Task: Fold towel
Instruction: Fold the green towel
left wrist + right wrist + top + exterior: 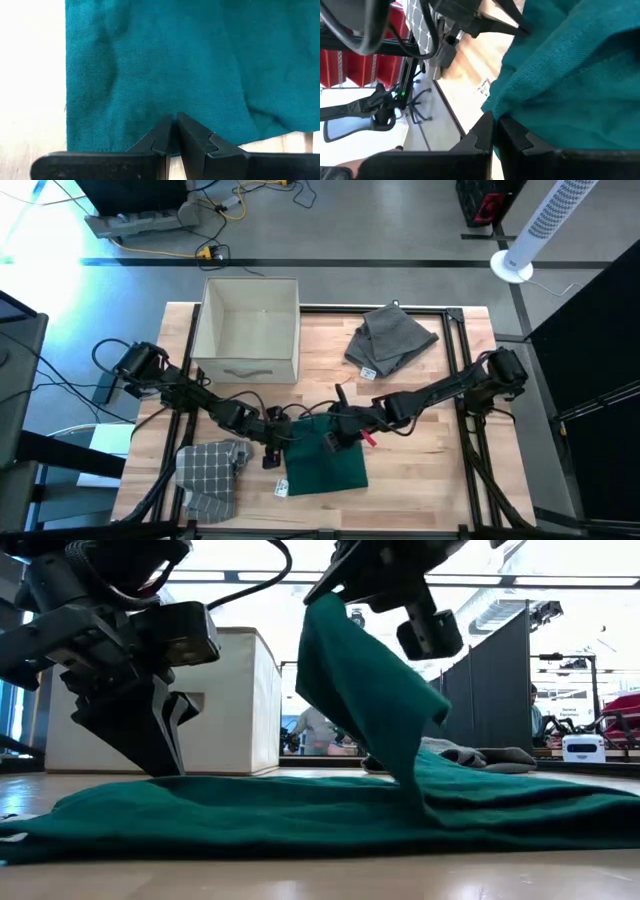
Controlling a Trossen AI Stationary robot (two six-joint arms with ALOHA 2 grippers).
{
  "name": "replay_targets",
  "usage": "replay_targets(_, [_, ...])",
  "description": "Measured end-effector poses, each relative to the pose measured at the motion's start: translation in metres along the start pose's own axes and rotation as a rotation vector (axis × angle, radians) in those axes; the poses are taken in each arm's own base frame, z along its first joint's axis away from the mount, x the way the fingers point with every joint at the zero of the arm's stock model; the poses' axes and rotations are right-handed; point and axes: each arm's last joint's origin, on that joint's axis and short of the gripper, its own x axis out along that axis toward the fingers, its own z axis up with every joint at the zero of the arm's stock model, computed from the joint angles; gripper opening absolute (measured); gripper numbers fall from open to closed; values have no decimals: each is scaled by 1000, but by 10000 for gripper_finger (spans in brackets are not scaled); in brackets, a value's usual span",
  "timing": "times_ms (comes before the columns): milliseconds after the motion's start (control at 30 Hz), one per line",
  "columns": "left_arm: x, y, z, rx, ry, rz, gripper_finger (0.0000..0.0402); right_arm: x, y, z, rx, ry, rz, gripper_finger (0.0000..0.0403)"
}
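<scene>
A dark green towel [325,465] lies spread on the wooden table near its front edge. My left gripper [272,442] is down at the towel's far left edge, fingers shut on the cloth [175,120]. My right gripper [335,438] is shut on a raised part of the towel [335,595], above the far side. From there the cloth drops in a slanting sheet [380,700] onto the flat part [300,815]. The right wrist view shows the green cloth [580,75] bunched past the shut fingers [495,122]. My left gripper pinches the towel's edge [145,120] between its two fingers, which point down [160,765] at the table. The cloth there stays flat on the table. One layer or several, I cannot tell. My right gripper pinches an edge of the towel [500,105] between its two fingers and holds it lifted clear of the table. The cloth hangs slack below the fingers [330,625], its lower end on the flat part of the towel.
A beige fabric box [248,330] stands at the far left of the table. A folded grey towel [390,340] lies at the far right, and a checked towel [210,475] at the near left. Bare wood shows to the right of the green towel.
</scene>
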Motion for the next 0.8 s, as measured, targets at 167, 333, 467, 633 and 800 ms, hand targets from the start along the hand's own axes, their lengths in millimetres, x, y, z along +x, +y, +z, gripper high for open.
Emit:
replay_targets(167, [0,0,0,0,0,0,20,1,2,4,-9,3,35,0])
replay_targets(333, [0,0,0,11,0,0,20,1,2,5,-9,5,44,3])
replay_targets(467, [0,0,0,11,-1,0,20,1,2,5,-18,15,49,43])
replay_targets(633, [0,0,0,19,-2,3,20,0,3,5,-37,24,61,141])
replay_targets(800, [0,1,1,15,-2,6,20,0,2,8,-56,67,80,221])
